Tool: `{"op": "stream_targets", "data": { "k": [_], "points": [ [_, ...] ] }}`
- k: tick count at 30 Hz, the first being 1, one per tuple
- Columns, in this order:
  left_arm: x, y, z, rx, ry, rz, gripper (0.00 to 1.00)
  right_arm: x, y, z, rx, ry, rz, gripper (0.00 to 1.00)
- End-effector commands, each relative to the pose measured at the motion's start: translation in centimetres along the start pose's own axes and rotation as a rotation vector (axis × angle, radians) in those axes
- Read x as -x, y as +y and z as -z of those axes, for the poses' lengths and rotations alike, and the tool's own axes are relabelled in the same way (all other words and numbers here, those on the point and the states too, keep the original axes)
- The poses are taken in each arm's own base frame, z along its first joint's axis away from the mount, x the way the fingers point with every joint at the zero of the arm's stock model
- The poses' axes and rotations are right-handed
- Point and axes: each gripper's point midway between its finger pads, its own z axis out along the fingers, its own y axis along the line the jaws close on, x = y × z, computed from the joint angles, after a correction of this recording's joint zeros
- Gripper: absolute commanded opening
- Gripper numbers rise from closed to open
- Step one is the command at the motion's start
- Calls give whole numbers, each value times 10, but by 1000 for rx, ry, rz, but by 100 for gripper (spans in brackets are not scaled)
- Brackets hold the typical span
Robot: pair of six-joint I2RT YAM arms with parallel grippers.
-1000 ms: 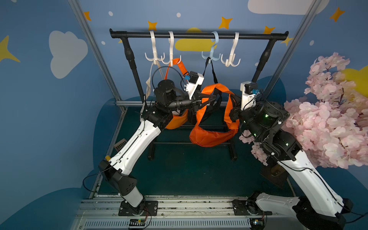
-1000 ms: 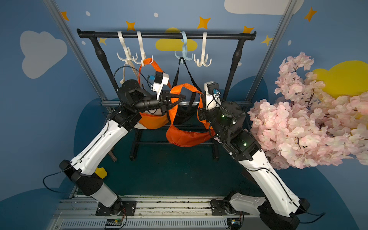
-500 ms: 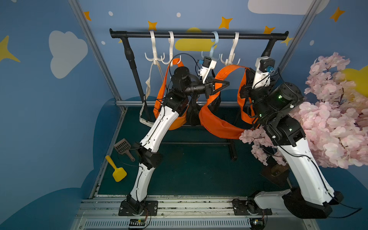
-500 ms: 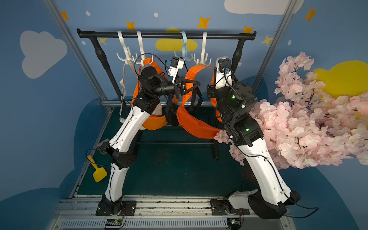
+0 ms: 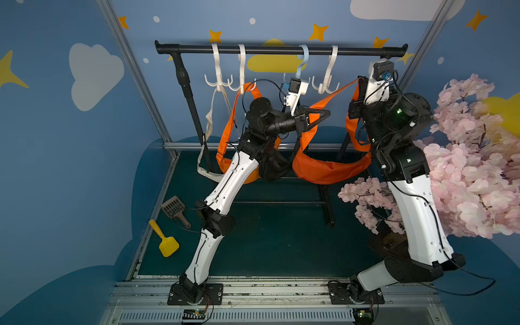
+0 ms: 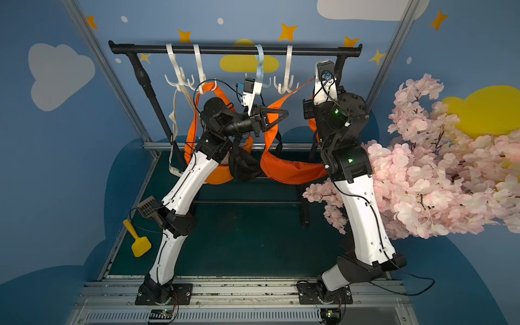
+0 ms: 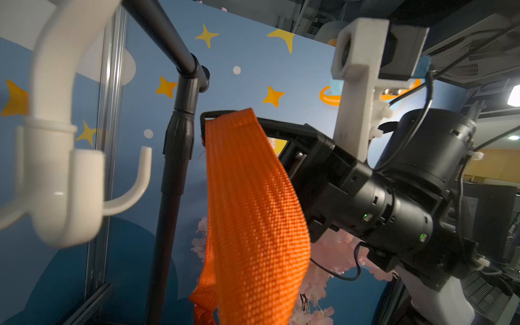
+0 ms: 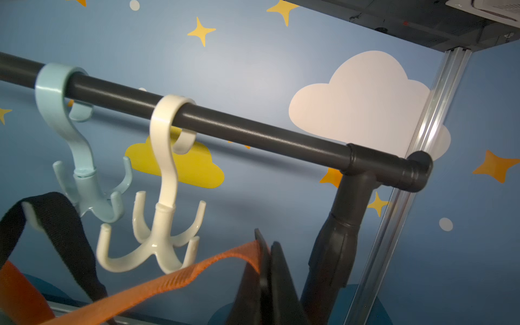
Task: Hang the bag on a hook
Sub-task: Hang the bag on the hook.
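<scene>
Orange strap (image 5: 334,94) is stretched between my two claws, just under the white hook (image 8: 157,244). The right claw (image 8: 267,247) is shut tight on one end, up near the post (image 8: 337,239). The left claw (image 5: 326,113) is shut too, and the strap looks pinched in it. The orange bag (image 5: 332,168) hangs low between my arms, not on any hook yet.

I think the job now is to lift the strap higher than the hook's little prongs, slide it over one, then let it sink in. I should keep it tight so it does not sag and miss.

Room is small. The rail (image 5: 281,50) is close above, and the post is right beside my right claw. The blue hook (image 8: 84,191) next door holds a black strap (image 8: 56,219). Pink flowers (image 5: 464,168) crowd my right arm.
</scene>
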Motion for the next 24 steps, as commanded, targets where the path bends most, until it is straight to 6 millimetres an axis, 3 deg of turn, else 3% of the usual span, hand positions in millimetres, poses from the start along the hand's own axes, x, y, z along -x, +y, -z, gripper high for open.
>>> {"op": "stream_targets", "data": {
  "k": [1, 14, 24],
  "points": [
    [11, 2, 3, 5, -39, -36, 4, 22, -17, 0, -12, -64, -43, 0],
    [8, 15, 1, 34, -60, -36, 4, 6, -3, -38, 46, -73, -43, 0],
    [8, 17, 2, 42, -63, -43, 4, 7, 3, -55, 106, -98, -63, 0]
  ]
}}
